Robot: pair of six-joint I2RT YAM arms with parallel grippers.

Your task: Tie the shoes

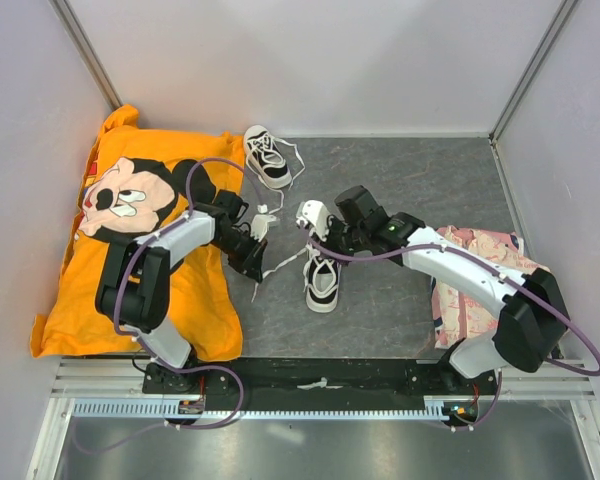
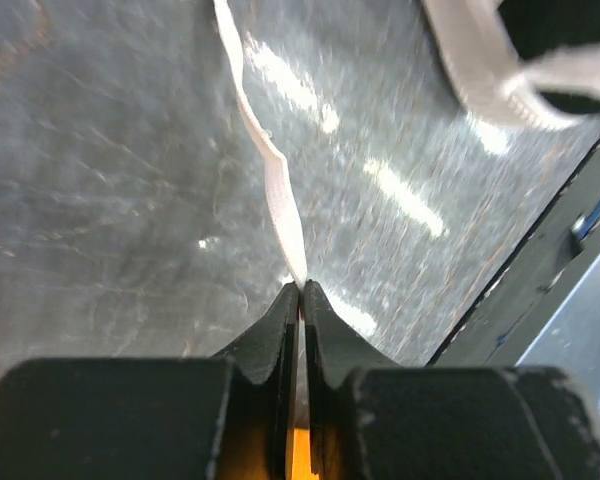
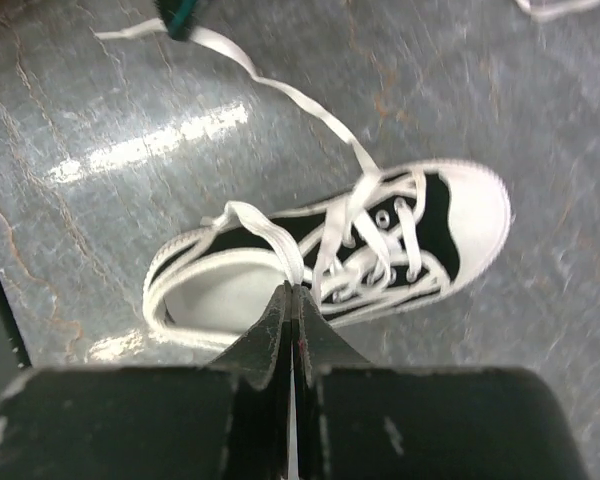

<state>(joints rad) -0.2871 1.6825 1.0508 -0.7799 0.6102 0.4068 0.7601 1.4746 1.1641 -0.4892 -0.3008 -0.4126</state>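
One black sneaker with white toe cap (image 1: 322, 282) lies mid-table; it fills the right wrist view (image 3: 380, 245). The second sneaker (image 1: 267, 156) lies at the back. My left gripper (image 1: 257, 268) is shut on the end of one white lace (image 2: 272, 175), which runs slack across the grey floor toward the near shoe. My right gripper (image 1: 316, 243) hovers over that shoe's middle and is shut on its other lace (image 3: 265, 232), held as a raised loop. In the wrist views, both the left gripper (image 2: 300, 287) and the right gripper (image 3: 293, 288) have their jaws pressed together.
An orange Mickey Mouse cloth (image 1: 130, 230) covers the left side, under my left arm. A pink patterned cloth (image 1: 472, 290) lies at the right under my right arm. Grey walls close in the sides and back. A black rail (image 1: 320, 375) runs along the near edge.
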